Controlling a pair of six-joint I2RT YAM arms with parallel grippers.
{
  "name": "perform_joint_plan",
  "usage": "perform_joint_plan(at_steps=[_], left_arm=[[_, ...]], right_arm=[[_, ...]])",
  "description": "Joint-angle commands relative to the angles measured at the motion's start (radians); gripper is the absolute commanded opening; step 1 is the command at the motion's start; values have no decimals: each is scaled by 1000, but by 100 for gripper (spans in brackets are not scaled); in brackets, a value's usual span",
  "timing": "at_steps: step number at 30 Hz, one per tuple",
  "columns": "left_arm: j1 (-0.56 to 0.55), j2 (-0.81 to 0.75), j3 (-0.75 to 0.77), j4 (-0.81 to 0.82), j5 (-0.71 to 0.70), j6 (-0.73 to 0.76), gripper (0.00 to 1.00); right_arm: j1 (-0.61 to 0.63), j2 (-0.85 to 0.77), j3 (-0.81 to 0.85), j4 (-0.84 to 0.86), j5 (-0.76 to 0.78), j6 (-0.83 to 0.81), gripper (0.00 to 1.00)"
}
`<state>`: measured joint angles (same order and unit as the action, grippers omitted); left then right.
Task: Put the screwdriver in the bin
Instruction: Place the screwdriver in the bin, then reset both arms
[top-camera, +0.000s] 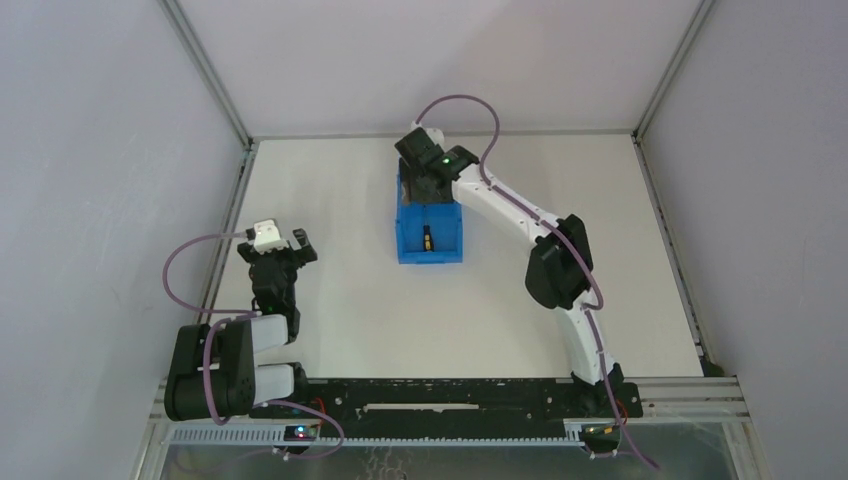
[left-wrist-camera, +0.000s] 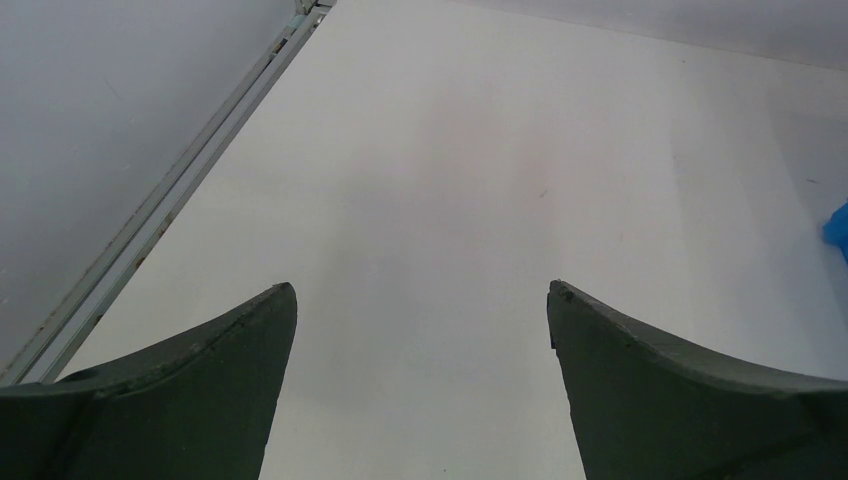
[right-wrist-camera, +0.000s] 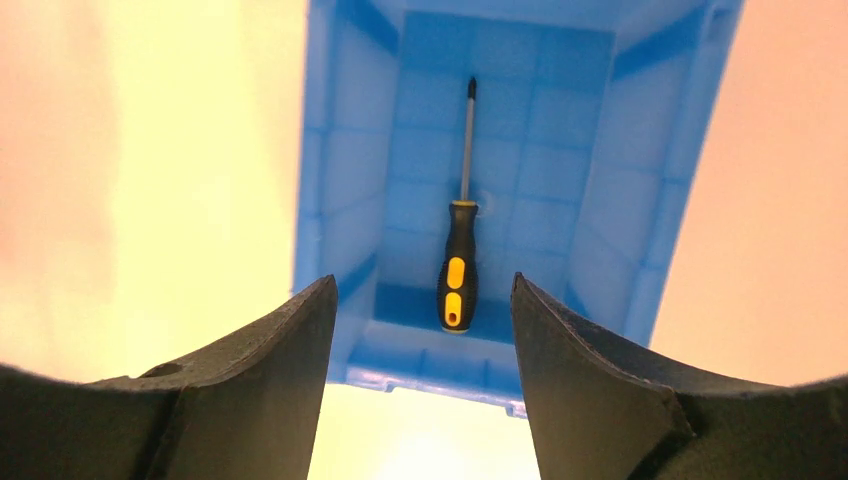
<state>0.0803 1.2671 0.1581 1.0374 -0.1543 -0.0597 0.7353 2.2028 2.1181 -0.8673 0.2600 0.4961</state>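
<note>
Right hand (right-wrist-camera: 422, 282) hangs wide open, empty, over the bin (right-wrist-camera: 340, 150) — screwdriver (right-wrist-camera: 460, 262) lying inside, directly below.

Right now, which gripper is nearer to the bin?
Right. The right gripper hangs above the far end of the bin, jaws open, with the screwdriver lying inside. The left gripper is well off to the bin's left, over the table, also open.
</note>
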Motion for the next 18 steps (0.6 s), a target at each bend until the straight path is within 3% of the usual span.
perform_joint_plan(at_steps=[1, 9, 15, 18], left_arm=[[-8, -8, 29, 30, -10, 22, 100], [-8, -8, 29, 30, -11, 21, 100], [-8, -8, 30, 30, -11, 21, 100], [-8, -8, 29, 30, -10, 23, 100]], right_arm=[[15, -92, 120, -82, 45, -29, 72], [16, -135, 278, -154, 60, -73, 73], [16, -199, 279, -140, 58, -107, 99], [16, -227, 275, -139, 64, -121, 100]])
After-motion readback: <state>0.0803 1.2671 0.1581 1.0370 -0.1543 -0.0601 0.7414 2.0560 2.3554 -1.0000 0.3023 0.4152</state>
